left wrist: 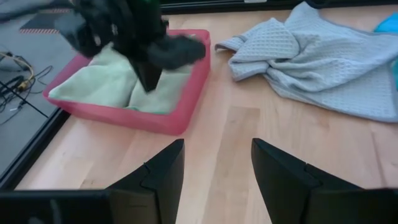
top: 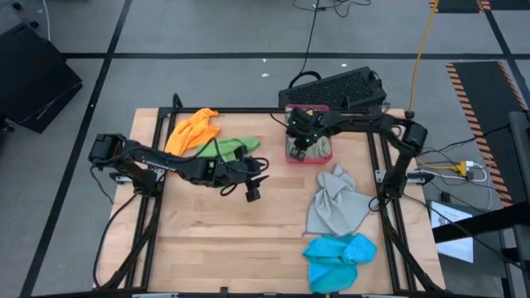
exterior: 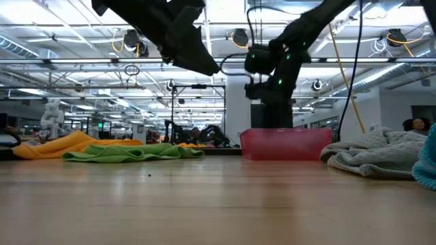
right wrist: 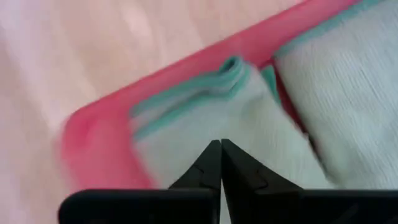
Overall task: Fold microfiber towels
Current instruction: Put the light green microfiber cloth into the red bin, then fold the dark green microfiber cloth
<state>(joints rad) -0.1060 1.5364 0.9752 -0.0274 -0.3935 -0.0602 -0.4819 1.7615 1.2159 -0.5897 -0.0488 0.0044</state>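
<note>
Partly under the right end effector, sage towel.

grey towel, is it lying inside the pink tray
No, the grey towel lies crumpled on the bare wood of the table, apart from the pink tray, which holds a pale green towel.

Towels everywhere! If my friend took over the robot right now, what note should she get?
Left gripper: open, empty, above bare table mid-left.
Right gripper: shut, holding nothing, over the pink tray at the back.
Done: pale sage towel lies folded in the tray.
Left: orange towel and bright green towel crumpled at back left; grey towel and blue towel crumpled at front right.
</note>
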